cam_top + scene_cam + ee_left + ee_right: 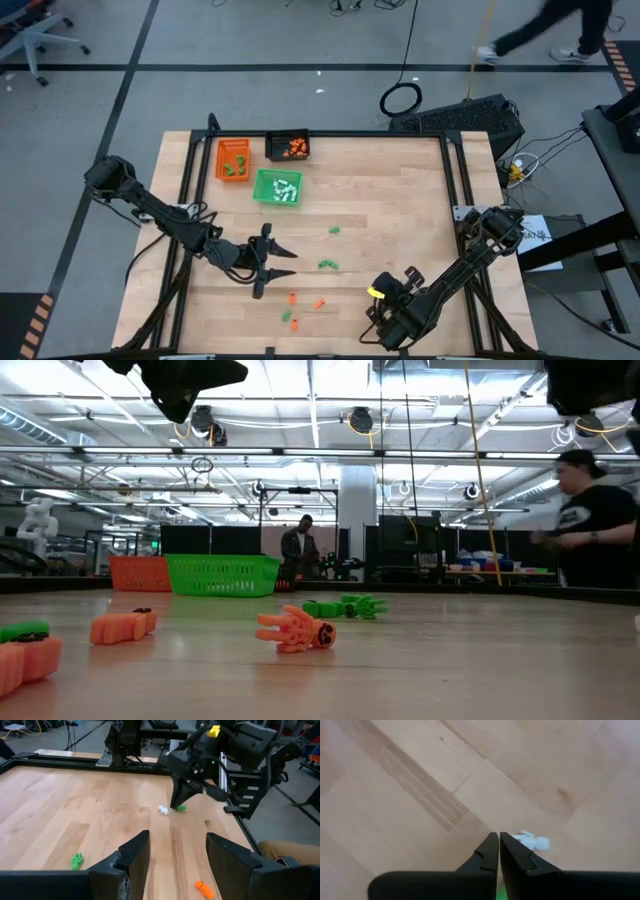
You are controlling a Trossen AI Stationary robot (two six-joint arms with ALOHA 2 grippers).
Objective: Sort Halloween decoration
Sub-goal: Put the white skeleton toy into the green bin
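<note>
1. The right gripper (499, 851) is down at the table's near right, about five o'clock from the table's middle, its fingers pressed together. A white piece (532, 841) lies just beside the tips and looks to be outside them, so I judge the jaws closed on nothing. A green piece (181, 808) sits close by.

2. The left gripper (175, 855) hovers at about seven o'clock, jaws part open and empty, pointing across toward the right arm.

3. Step in hand: a pick of the white piece that seems to have missed. Next it calls for reopening, shifting sideways to straddle the piece, then closing again and carrying it to the green tray (277, 187) at eleven o'clock, where white pieces already lie.

4. Other loose pieces: orange pieces (304, 299) near six o'clock and green ones (327, 264) near the centre. The orange tray (233, 158) holds green pieces; the black tray (288, 146) holds orange ones.

5. The table (400, 190) is pale wood planking. Beyond it is a lab hall with ceiling lights; a person (590, 525) stands at three o'clock in the low view.
</note>
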